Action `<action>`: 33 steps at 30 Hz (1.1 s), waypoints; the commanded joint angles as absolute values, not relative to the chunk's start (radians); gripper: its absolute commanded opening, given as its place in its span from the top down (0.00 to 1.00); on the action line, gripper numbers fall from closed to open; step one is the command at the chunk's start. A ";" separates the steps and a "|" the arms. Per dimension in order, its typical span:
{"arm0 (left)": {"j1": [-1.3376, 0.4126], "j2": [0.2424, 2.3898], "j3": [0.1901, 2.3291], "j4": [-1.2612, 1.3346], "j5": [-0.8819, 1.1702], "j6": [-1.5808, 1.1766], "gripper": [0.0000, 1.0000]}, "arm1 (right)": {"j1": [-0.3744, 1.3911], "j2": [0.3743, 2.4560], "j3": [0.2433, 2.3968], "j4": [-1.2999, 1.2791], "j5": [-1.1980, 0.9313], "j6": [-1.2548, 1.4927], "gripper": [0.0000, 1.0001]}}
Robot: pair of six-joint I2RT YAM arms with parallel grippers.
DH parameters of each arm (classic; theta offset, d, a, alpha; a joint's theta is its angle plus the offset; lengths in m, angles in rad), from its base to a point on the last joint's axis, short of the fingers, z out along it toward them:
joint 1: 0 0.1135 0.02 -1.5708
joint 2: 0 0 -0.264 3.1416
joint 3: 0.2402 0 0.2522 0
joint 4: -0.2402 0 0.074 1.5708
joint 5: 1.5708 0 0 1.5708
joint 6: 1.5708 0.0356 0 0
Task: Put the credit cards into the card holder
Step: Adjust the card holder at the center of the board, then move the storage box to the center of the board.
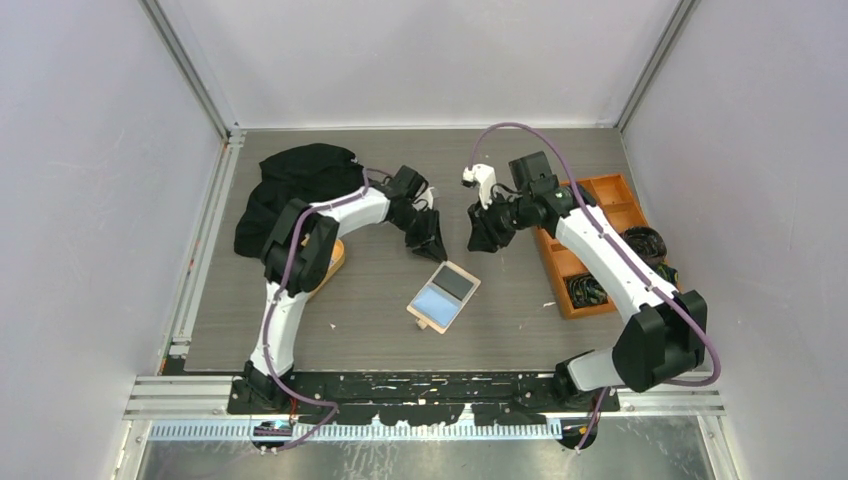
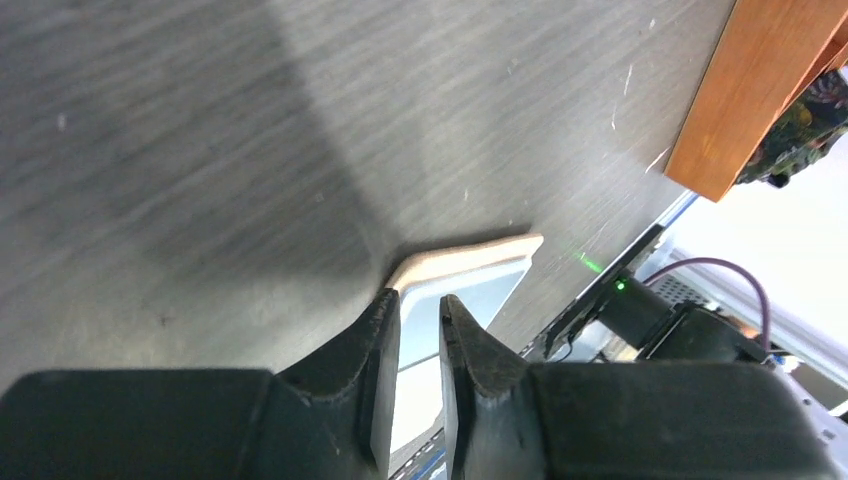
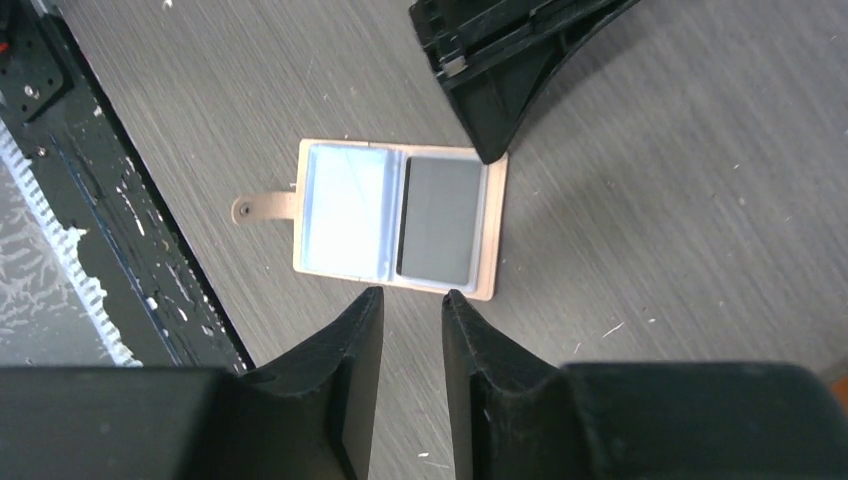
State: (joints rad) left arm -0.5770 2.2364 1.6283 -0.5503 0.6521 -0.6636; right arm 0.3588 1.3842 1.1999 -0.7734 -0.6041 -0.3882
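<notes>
The card holder (image 1: 445, 295) lies open and flat in the middle of the table, beige rim and snap tab (image 3: 262, 208) showing. One half is pale blue-grey (image 3: 345, 215), the other holds a dark grey rectangle (image 3: 440, 215); I cannot tell whether that is one of the credit cards. No loose credit cards show. My left gripper (image 1: 436, 250) hovers at the holder's far corner, jaws (image 2: 420, 305) slightly open with nothing between them. My right gripper (image 3: 412, 297) is high above the table, beyond the holder's far right corner, open and holding nothing.
An orange compartmented box (image 1: 590, 245) with dark cables stands at the right, under the right arm. A black cloth (image 1: 295, 185) lies at the back left. An orange oval tray (image 1: 328, 265) peeks out beneath the left arm.
</notes>
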 commanded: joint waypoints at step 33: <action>-0.220 1.668 1.055 -0.318 0.360 -0.619 0.31 | 0.402 1.708 1.411 -0.769 -0.867 -0.299 0.10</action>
State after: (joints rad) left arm -0.1818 1.6356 1.0142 -0.4042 0.2317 -0.5652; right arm 0.4030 1.7157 1.3888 -0.7860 -0.8574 -0.3042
